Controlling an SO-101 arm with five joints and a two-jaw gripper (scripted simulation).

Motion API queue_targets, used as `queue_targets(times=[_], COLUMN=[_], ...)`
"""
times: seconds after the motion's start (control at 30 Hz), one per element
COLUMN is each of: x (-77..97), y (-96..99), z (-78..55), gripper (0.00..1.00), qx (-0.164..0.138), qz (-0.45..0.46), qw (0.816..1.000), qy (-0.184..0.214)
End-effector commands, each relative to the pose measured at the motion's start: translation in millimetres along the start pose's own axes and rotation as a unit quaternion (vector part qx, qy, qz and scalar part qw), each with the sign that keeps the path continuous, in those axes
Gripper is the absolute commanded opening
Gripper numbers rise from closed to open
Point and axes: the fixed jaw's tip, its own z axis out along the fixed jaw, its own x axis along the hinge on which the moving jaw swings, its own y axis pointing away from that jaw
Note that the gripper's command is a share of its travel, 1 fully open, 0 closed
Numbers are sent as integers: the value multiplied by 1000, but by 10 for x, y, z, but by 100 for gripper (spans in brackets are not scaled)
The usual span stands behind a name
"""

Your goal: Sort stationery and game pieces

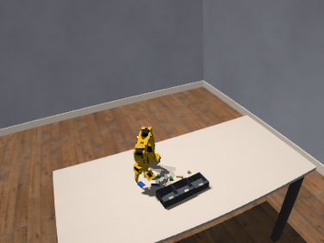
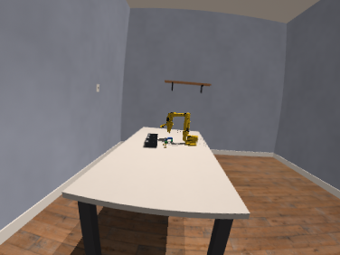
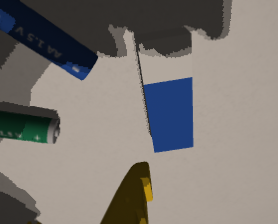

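My gripper hangs low over the table, just left of the black bin. It is partly open with nothing between the fingers. In the wrist view the yellow jaw points up from the bottom edge. A blue and white eraser lies flat on the table just beyond the jaw tip, apart from it. The eraser also shows in the top view. A blue AA battery lies at the upper left and a green battery at the left. The bin letters are too small to read.
Two small tan pieces lie behind the bin. A small green thing and a blue one lie between the arm and the bin. In the exterior view the arm and bin sit at the table's far end.
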Motion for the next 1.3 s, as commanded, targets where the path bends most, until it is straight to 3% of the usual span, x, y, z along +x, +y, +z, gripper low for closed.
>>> queue_targets(times=[0.0,0.07,0.8,1.27], x=[-6,37,35,24], y=[-23,-8,-9,-24], z=[-72,-53,-43,108], gripper=[27,27,27,27], qx=[14,3,3,3], qz=[0,-1,-1,-1], qw=[1000,1000,1000,1000], qy=[-13,-3,-3,-3])
